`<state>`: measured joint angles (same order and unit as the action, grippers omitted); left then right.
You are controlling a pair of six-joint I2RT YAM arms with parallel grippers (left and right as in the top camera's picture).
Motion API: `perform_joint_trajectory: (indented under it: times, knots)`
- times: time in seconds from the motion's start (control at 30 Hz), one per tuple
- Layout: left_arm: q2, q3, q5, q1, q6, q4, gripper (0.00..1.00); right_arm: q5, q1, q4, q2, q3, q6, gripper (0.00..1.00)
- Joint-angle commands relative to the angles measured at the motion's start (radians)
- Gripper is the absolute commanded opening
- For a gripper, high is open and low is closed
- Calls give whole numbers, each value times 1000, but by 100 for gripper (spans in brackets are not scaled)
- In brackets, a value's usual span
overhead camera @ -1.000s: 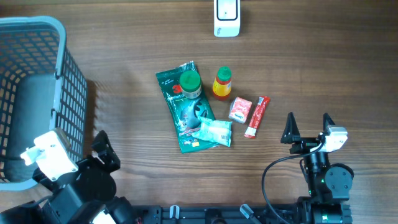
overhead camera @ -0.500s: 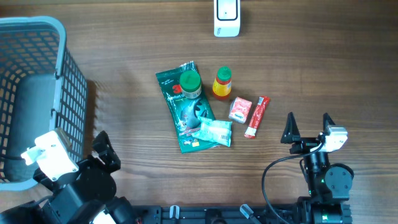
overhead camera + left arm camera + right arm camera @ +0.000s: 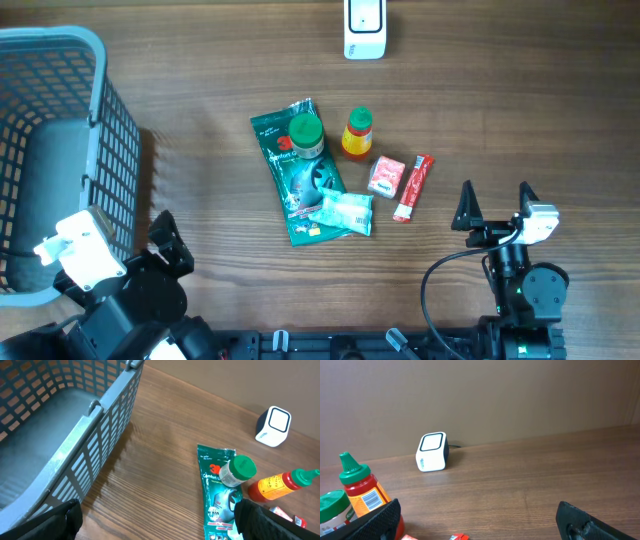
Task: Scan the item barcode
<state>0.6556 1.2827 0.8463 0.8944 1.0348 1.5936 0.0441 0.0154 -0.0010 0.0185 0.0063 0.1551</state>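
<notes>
I've got the left gripper (image 3: 157, 512) by the basket (image 3: 50, 38) & the right gripper (image 3: 495, 198) both wide open, empty, prob. pre-pick; items (green pouch (image 3: 296, 190), sauce bottle (image 3: 357, 133), red stick pack (image 3: 413, 187)) sit clustered mid-table, w/ the scanner (image 3: 364, 28) at the far edge.

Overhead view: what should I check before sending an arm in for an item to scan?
1. Left gripper open and empty: ok.
2. Right gripper open and empty: ok.
3. Scanner unobstructed at the far table edge: ok.
4. Green pouch free to lift: not ok, the jar and white packet overlap it.
5. Red tube clear of the pile, nearest the right gripper: ok.
6. Barcode facing on any item: cannot tell.
</notes>
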Motion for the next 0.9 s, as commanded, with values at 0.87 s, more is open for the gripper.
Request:
perform_joint_trajectory:
  times: [0.87]
  knots:
    - [5,-6,-2,-5,21,1,100,363,-6,-180,132,182,211,99]
